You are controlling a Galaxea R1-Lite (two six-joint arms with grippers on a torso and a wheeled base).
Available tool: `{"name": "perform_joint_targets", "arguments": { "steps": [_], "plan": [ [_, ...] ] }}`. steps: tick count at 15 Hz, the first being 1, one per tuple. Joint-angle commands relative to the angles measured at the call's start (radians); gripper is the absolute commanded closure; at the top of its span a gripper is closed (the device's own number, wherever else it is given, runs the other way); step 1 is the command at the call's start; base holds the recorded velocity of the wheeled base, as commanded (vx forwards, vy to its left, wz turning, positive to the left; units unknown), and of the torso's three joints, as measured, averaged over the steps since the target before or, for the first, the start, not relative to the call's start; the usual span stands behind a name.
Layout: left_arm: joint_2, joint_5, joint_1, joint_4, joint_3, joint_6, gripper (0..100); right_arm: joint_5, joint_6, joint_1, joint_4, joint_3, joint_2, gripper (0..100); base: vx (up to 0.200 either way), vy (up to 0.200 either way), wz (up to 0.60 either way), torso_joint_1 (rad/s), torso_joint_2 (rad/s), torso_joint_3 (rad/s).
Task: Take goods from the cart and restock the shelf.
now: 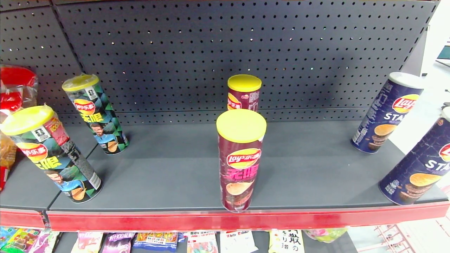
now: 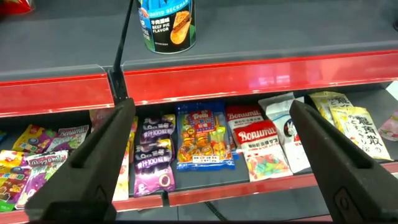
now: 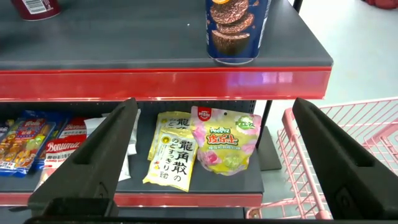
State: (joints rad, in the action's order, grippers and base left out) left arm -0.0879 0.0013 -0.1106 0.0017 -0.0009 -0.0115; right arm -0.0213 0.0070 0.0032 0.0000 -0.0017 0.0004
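Note:
On the grey shelf (image 1: 168, 172), two maroon chip cans stand in the middle: one at the front edge (image 1: 240, 165) and one behind it (image 1: 244, 93). Two green-and-black cans (image 1: 52, 154) (image 1: 96, 114) stand at the left, and two dark blue cans (image 1: 386, 114) (image 1: 420, 165) at the right. My left gripper (image 2: 211, 106) is open and holds nothing, below the shelf's red front edge (image 2: 249, 71), under a green can (image 2: 166, 25). My right gripper (image 3: 214, 102) is open and holds nothing, below the front blue can (image 3: 236, 31). A pink wire cart (image 3: 333, 158) stands off the shelf's right end.
A dark pegboard wall (image 1: 225, 52) backs the shelf. The lower shelf holds several snack and candy bags (image 2: 205, 137) (image 3: 224, 140). Bagged goods (image 1: 12, 91) sit at the far left of the upper shelf. Wide bare gaps lie between the can groups.

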Motion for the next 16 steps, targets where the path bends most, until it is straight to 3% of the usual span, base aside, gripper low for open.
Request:
{"name": "perform_joint_targets", "arguments": {
  "steps": [1, 9, 13, 16],
  "plan": [
    [-0.003, 0.000, 0.000, 0.000, 0.001, -0.001, 0, 0.000, -0.001, 0.000, 0.000, 0.000, 0.000, 0, 0.000, 0.000, 0.00, 0.000, 0.00, 0.000],
    [-0.003, 0.000, 0.000, 0.000, 0.001, 0.001, 0, 0.001, -0.002, 0.000, 0.000, 0.000, 0.000, 0, 0.000, 0.000, 0.00, 0.000, 0.00, 0.000],
    [-0.003, 0.000, 0.000, 0.000, 0.001, -0.001, 0, 0.001, -0.002, 0.000, 0.000, 0.002, 0.000, 0, -0.200, 0.000, 0.00, 0.007, 0.00, 0.005],
    [-0.003, 0.000, 0.000, 0.000, 0.001, 0.001, 0, 0.001, -0.002, 0.000, 0.000, 0.000, 0.000, 0, 0.000, 0.000, 0.00, 0.000, 0.00, 0.000]
  ]
}}
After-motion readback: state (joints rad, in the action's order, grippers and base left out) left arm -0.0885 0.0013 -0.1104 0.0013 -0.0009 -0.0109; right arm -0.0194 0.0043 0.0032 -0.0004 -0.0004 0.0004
